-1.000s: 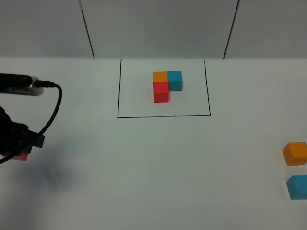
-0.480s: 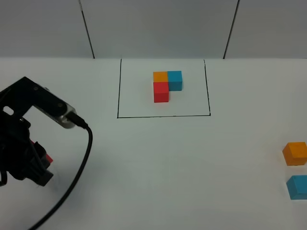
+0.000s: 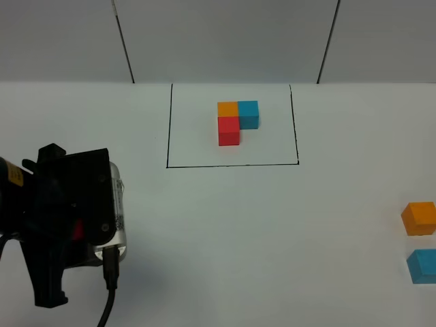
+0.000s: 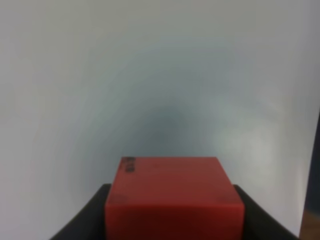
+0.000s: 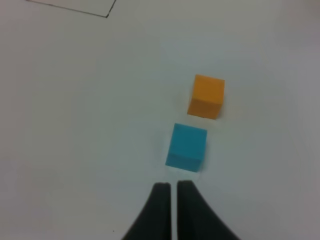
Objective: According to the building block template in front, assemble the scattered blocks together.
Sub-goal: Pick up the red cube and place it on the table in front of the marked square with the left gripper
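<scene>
The template is an L of orange, blue and red cubes inside a thin black drawn rectangle at the back middle. My left gripper is at the left of the table, shut on the loose red cube, which shows only as a red sliver from above. The loose orange cube and light blue cube sit at the far right edge. In the right wrist view the orange cube and blue cube lie just ahead of my right gripper, whose jaws are nearly together and empty.
A black cable hangs from the left arm toward the front edge. A corner of the drawn rectangle shows in the right wrist view. A grey panelled wall stands behind the white table.
My left arm has swung rightward and toward the front of the table, carrying the red cube. The template and the orange and blue cubes have not moved.
</scene>
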Robot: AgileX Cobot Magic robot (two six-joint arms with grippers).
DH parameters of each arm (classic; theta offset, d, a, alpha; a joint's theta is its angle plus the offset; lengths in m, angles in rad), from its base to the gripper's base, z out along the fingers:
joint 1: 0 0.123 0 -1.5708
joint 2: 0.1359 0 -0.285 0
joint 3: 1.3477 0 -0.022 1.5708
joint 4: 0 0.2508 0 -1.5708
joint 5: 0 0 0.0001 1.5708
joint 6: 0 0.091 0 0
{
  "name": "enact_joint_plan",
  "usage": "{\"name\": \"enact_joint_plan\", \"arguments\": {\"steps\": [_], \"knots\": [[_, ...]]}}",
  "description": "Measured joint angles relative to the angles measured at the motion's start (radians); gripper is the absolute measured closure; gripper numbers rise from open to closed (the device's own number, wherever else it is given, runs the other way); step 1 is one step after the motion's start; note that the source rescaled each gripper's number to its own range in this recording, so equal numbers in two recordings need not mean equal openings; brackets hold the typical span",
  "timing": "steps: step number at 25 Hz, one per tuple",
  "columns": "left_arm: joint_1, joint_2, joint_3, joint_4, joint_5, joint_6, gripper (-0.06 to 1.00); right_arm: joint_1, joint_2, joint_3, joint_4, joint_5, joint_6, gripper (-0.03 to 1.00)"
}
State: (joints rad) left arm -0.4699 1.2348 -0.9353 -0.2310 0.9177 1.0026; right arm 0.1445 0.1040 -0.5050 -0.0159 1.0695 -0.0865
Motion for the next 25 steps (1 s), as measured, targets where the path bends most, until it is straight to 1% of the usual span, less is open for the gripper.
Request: {"name": "enact_joint_plan", "arguments": {"steps": [2,5,9,12,14,19,25], "knots": [[0.000,0.004,0.000,0.000,-0.039,-0.017,0.36,0.000,0.000,0.000,0.000,0.000,0.000,0.97],[-0.002,0.044,0.000,0.014,-0.059,-0.061,0.36,0.000,0.000,0.000,0.000,0.000,0.000,0.97],[-0.032,0.143,0.000,0.054,-0.088,-0.093,0.36,0.000,0.000,0.000,0.000,0.000,0.000,0.97],[-0.057,0.216,0.000,0.063,-0.167,-0.106,0.36,0.000,0.000,0.000,0.000,0.000,0.000,0.97],[-0.067,0.262,-0.014,0.064,-0.196,-0.109,0.36,0.000,0.000,0.000,0.000,0.000,0.000,0.97],[-0.081,0.391,-0.110,0.075,-0.202,-0.109,0.36,0.000,0.000,0.000,0.000,0.000,0.000,0.97],[-0.103,0.541,-0.267,0.106,-0.199,-0.109,0.36,0.000,0.000,0.000,0.000,0.000,0.000,0.97]]}}
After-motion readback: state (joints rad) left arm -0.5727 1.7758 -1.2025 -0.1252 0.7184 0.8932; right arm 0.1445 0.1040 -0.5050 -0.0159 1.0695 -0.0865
